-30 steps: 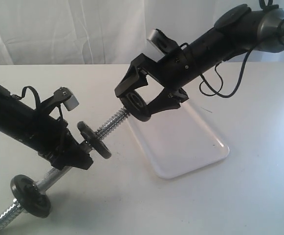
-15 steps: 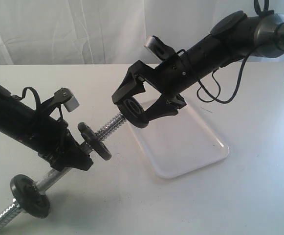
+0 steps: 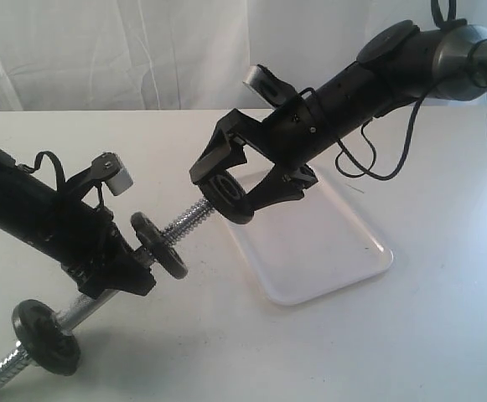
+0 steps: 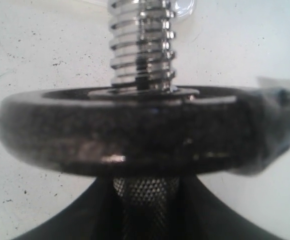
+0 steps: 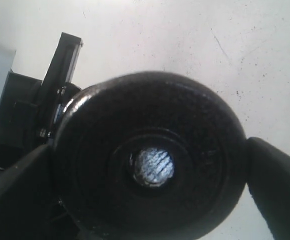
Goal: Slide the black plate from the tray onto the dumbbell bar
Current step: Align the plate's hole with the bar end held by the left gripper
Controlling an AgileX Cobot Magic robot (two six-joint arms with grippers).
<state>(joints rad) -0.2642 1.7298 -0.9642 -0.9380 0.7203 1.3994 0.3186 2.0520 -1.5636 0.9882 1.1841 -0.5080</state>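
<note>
Slantwise the right arm (image 3: pixel 352 79) angles down — fingers (image 3: pixel 281 186) pinching the black plate (image 3: pixel 230 194) at the tip of the dumbbell bar (image 3: pixel 189 219).

Bright even light on my table (image 3: pixel 427 335), soft shadows at lower left of the exterior view, glare on the tray (image 3: pixel 318 251) rim, my wrist views blurred close-up, black plate (image 5: pixel 194 150) out of focus.

The dumbbell bar (image 4: pixel 142 45) was bright chrome steel, with coarse shiny threads and then a finely knurled patch. The black plate (image 5: pixel 184 125) looked glossy and faintly grainy. The tray (image 3: pixel 327 243) was smooth and glossy white, seemingly plastic; the table (image 3: pixel 427 335) was duller, a matt white surface flecked with dark specks.
</note>
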